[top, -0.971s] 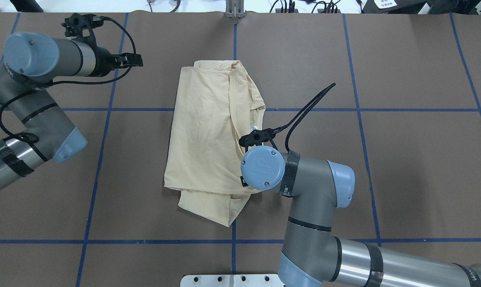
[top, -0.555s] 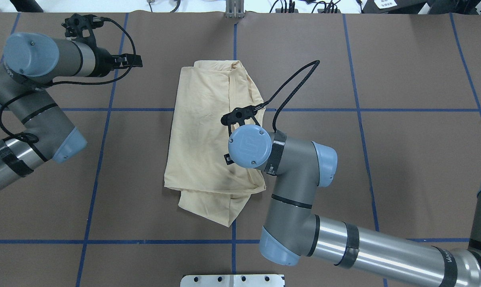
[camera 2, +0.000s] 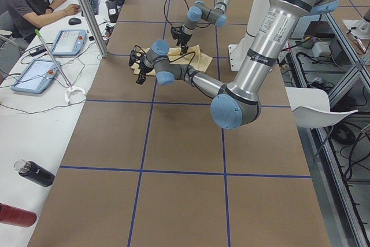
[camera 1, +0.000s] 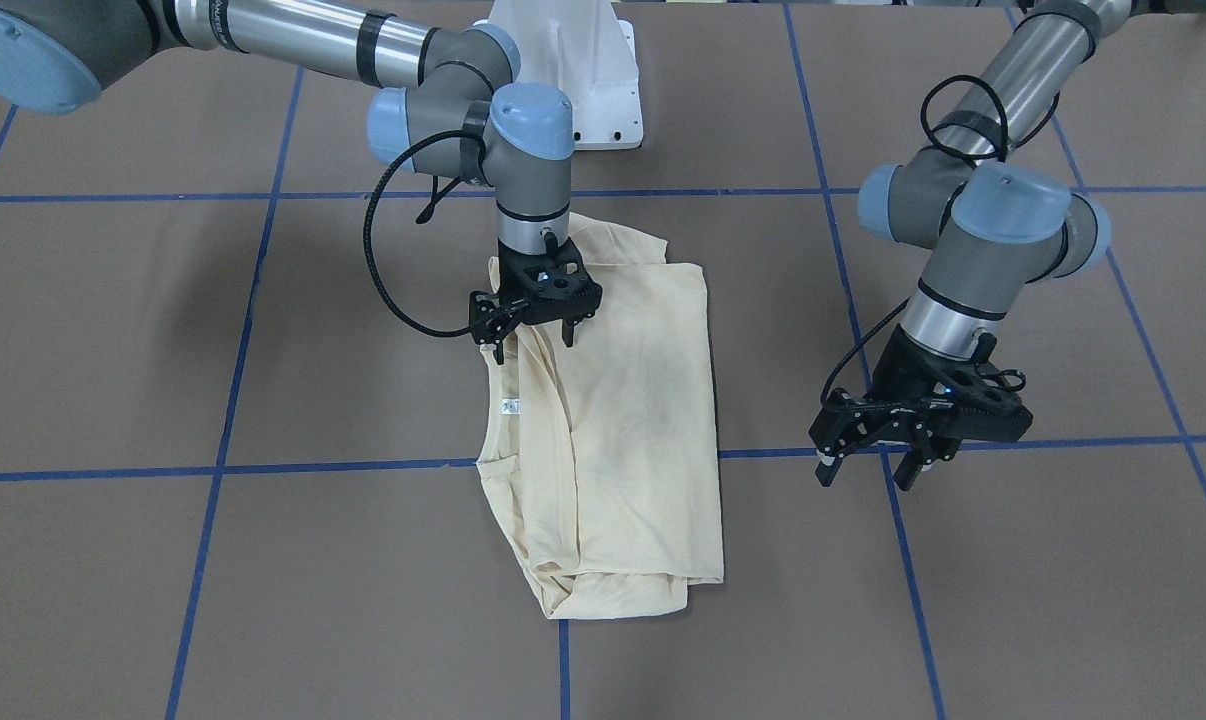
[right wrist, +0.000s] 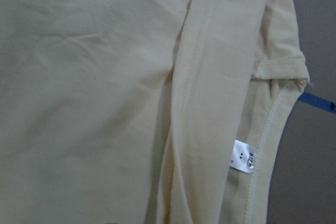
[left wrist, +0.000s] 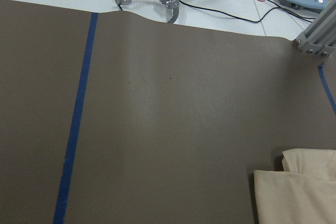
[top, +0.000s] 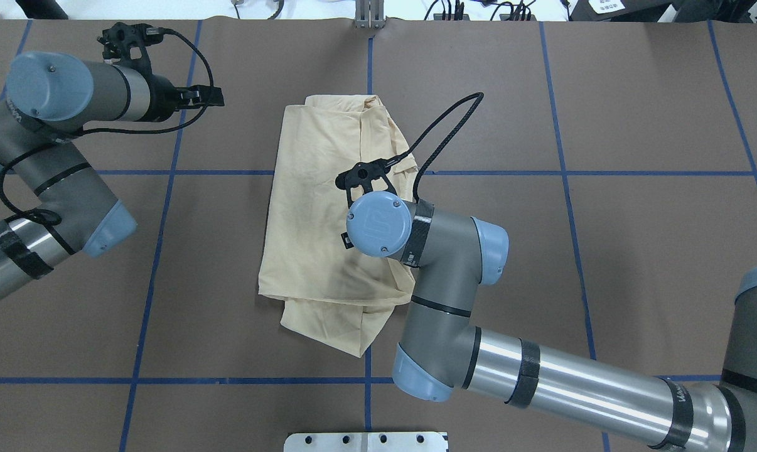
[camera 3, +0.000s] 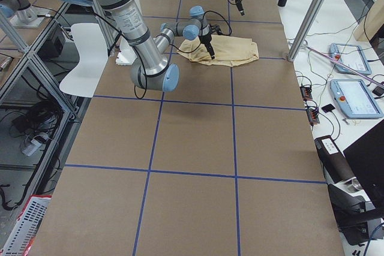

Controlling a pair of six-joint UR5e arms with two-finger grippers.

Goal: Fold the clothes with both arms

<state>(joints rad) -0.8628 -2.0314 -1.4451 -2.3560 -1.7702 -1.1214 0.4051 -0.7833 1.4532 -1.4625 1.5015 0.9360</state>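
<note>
Table: brown, blue-taped grid.
Shirt: folded lengthwise at the table's centre, hem layers skewed.
Right gripper: fingers spread, low over the collar-side edge.
Left gripper: spread, well apart from the shirt.
Neck label: exposed.
Risk: a one-layer pinch would probably drag the fold open.

The brown counter bears blue tape lines. A folded cream T-shirt lies on it, covering one crossing.
</note>
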